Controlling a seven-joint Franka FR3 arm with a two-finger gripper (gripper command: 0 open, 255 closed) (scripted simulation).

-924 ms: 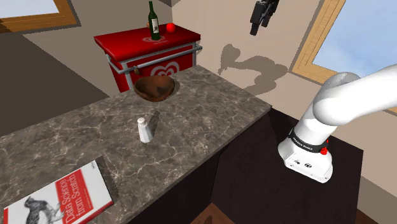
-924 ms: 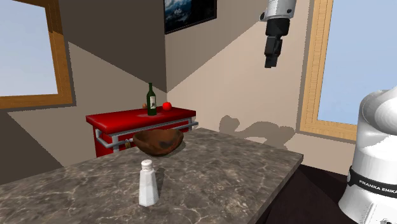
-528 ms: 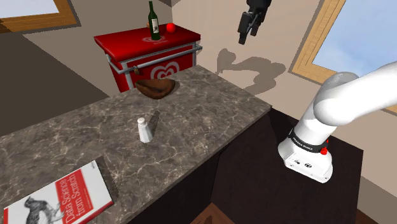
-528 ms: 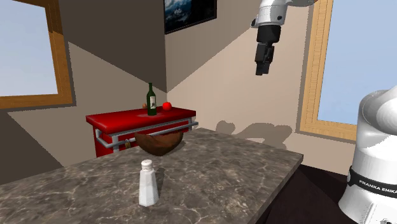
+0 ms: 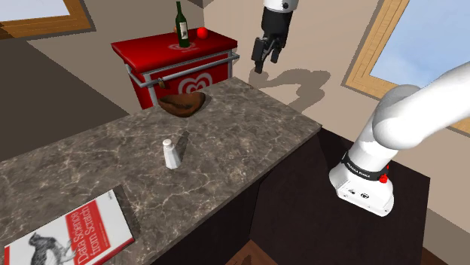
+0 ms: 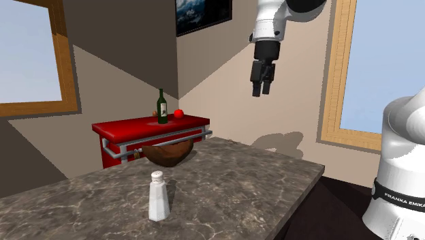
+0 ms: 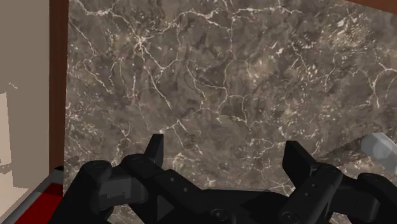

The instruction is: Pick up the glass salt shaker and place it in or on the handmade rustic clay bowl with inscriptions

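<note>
Wrist view: fingers [image 7: 154, 151] apart above countertop [image 7: 222, 76] | shoulder view: salt shaker [image 5: 172, 153], bowl [image 5: 183, 105], book [image 5: 71, 237]

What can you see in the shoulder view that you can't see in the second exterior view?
Shoulder view, not the other: a book lying on the marble counter at the picture's lower left. Second exterior view, not the shoulder one: a dark framed picture high on the wall. Both share the white salt shaker standing upright, the brown bowl farther along the counter, the red cabinet with a green bottle and a red ball on top, the open gripper high in the air, and the arm's white base.
</note>
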